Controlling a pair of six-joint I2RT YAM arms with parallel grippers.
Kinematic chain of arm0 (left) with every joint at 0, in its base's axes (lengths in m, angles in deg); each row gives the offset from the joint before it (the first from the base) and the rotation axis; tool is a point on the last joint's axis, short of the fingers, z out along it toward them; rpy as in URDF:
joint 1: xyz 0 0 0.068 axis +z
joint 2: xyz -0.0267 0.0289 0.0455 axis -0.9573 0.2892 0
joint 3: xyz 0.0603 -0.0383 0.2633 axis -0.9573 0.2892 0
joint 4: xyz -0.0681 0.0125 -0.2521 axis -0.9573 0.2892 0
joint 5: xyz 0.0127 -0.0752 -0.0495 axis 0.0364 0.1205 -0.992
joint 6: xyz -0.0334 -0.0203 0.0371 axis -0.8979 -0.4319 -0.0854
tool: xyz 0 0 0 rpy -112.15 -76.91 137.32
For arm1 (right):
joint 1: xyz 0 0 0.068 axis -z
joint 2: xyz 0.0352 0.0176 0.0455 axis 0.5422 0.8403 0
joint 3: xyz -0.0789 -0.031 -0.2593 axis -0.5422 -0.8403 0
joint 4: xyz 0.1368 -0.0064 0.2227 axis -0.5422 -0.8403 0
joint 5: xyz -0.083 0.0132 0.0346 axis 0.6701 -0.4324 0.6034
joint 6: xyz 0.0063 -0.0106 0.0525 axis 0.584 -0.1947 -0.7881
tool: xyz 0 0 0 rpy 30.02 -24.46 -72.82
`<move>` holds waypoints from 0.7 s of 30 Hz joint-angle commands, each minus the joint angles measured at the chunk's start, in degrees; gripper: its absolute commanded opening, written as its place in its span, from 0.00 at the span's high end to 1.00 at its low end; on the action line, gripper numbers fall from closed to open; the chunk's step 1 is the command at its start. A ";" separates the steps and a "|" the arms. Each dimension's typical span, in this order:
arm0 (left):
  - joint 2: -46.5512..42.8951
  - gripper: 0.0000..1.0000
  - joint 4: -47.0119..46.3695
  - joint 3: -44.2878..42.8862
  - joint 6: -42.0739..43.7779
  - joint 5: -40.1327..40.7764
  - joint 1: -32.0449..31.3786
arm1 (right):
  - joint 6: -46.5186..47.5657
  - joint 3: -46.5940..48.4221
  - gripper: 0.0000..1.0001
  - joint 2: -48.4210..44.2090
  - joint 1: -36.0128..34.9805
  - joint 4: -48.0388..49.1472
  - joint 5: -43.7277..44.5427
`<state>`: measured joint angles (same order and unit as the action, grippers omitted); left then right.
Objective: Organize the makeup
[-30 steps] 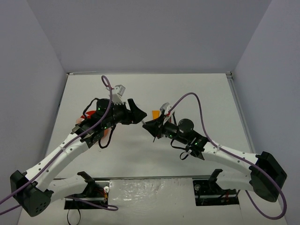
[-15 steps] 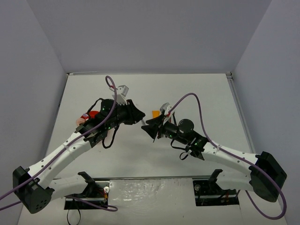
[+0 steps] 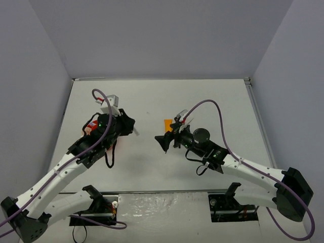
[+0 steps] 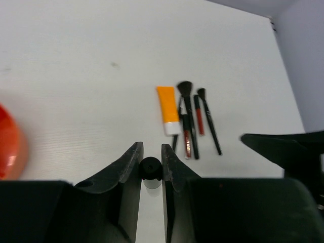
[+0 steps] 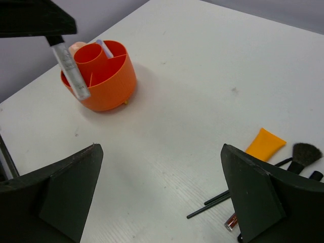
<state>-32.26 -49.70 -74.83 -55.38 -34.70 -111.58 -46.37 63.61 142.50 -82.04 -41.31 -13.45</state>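
- We clamp a silver tube (image 5: 71, 71) in the left end effector (image 4: 151, 152), near the orange tub (image 5: 114, 81).
- The right end effector (image 3: 161, 144) is apart, empty.
- The brushes (image 4: 188, 121) lie far from the tub, unsorted.

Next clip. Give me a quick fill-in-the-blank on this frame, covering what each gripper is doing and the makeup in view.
1. The left gripper is shut on a slim silver tube with a ____ cap.
2. The right gripper stands ____, with nothing between its fingers.
3. The round divided tub is ____ in colour.
4. The flat tube lying on the table beside the brushes has an orange body and a ____ end.

Missing words: black; open; orange; white.
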 commanded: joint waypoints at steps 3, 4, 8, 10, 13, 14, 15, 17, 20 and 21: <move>-10.66 1.00 -0.10 7.27 1.04 18.18 9.57 | 1.55 -0.04 0.00 -4.45 -0.18 -0.42 8.62; -11.84 1.00 -0.88 8.86 0.61 18.27 11.73 | 1.55 -0.50 0.00 -4.60 -0.18 -0.48 8.88; -14.21 1.00 -3.68 14.38 -1.58 18.04 20.02 | 1.80 -1.61 0.00 -5.50 -0.07 -1.46 9.77; -14.21 1.00 -4.63 15.67 -2.32 18.03 22.46 | 2.06 -1.88 0.00 -5.97 -0.01 -2.00 10.52; -13.13 1.00 -7.14 18.01 -3.48 16.54 25.82 | 2.08 -2.33 0.00 -6.99 0.23 -2.70 12.46; -12.57 1.00 -8.18 18.87 -3.91 16.11 26.44 | 2.11 -2.59 0.00 -7.37 0.29 -2.77 12.69; -11.96 1.00 -9.27 19.48 -4.35 15.94 26.97 | 2.20 -2.81 0.00 -7.77 0.38 -2.82 12.83; -10.80 1.00 -11.42 20.79 -5.31 15.89 27.54 | 2.33 -3.18 0.00 -8.48 0.51 -3.00 12.99; -9.67 1.00 -15.60 23.03 -5.75 15.94 28.11 | 2.43 -3.60 0.00 -9.17 0.73 -3.67 13.41; -9.28 1.00 -16.33 23.42 -5.90 15.97 28.19 | 2.45 -3.67 0.00 -9.39 0.80 -3.96 13.54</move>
<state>-42.81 -56.67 -51.63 -59.08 -18.99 -84.15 -44.91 59.83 135.00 -81.83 -47.79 -2.40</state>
